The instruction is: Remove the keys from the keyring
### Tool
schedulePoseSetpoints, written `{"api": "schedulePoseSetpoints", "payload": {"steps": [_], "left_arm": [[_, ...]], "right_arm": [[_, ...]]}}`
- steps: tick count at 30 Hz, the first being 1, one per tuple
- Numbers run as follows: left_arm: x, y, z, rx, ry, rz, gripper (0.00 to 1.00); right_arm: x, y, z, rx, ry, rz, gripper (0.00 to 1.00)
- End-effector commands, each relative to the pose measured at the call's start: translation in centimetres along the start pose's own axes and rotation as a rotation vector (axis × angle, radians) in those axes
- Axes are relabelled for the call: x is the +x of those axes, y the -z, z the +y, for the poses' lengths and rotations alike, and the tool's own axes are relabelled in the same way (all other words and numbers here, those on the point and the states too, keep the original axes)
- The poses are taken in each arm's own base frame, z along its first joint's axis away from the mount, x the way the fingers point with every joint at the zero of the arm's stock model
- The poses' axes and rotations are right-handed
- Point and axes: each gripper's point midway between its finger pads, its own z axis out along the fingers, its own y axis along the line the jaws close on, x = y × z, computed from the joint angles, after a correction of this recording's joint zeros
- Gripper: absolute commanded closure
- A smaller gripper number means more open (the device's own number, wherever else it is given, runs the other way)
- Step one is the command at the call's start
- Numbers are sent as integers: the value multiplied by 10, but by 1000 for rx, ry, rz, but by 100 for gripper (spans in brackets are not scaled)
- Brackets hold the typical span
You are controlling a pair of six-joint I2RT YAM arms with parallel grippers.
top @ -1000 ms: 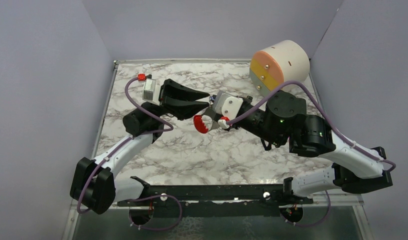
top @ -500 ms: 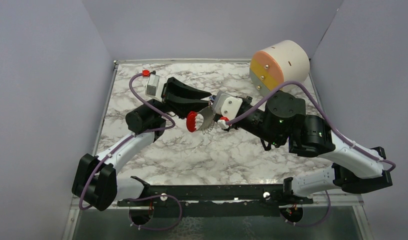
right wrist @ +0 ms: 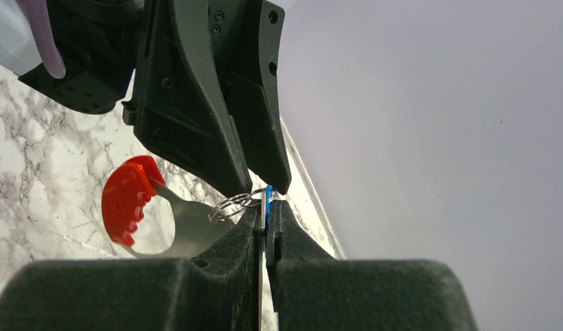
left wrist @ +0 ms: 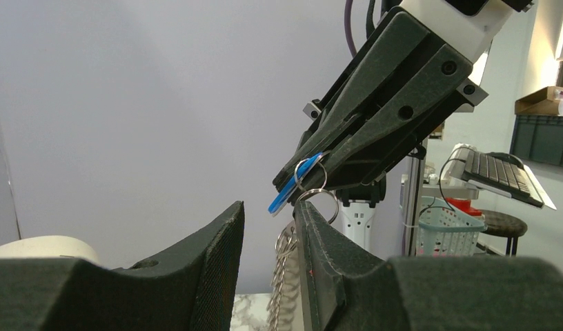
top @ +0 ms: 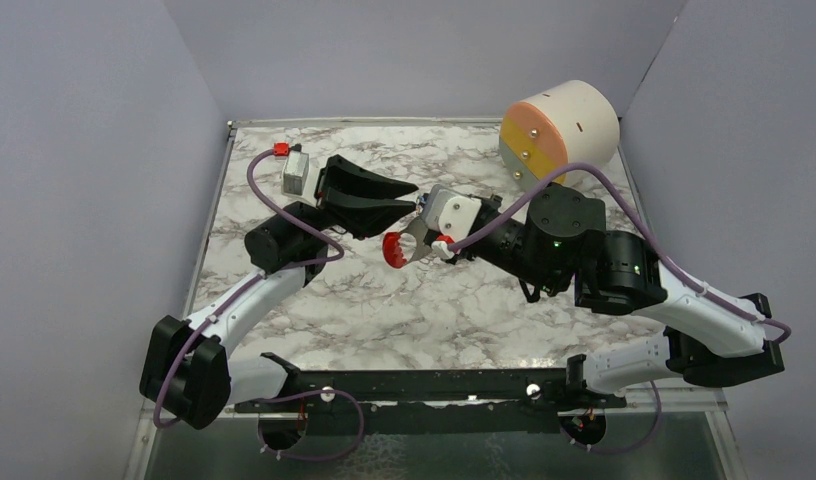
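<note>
**Right tool grips blue key, bunch hangs where the arms meet**

The right tool (right wrist: pixel 266 209) is clamped on the blue-headed key (left wrist: pixel 287 193), its fingers pressed together on the head. The left tool (left wrist: pixel 268 207) faces it from 9 o'clock with its fingers apart. Thin wire rings (right wrist: pixel 237 201) and a short chain (left wrist: pixel 282 276) hang in the gap. The chain runs close to one finger, and whether it touches cannot be told. From above, the two tools meet just toward 12 o'clock of the centre of the bench (top: pixel 464 300). The silvery keys (top: pixel 415 234) trail from there toward 7 o'clock and end at the red keyring (top: pixel 394 249). A round drawer unit (top: pixel 559 130) stands at the bench's 1 o'clock corner, well apart.
</note>
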Motion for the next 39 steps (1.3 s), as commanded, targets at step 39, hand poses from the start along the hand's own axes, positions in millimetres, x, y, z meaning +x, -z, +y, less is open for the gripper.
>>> {"api": "schedulePoseSetpoints", "payload": {"steps": [39], "left_arm": [[-11, -4, -35, 156, -108, -58, 67]], "right_arm": [[-19, -4, -8, 48, -33, -86, 99]]}}
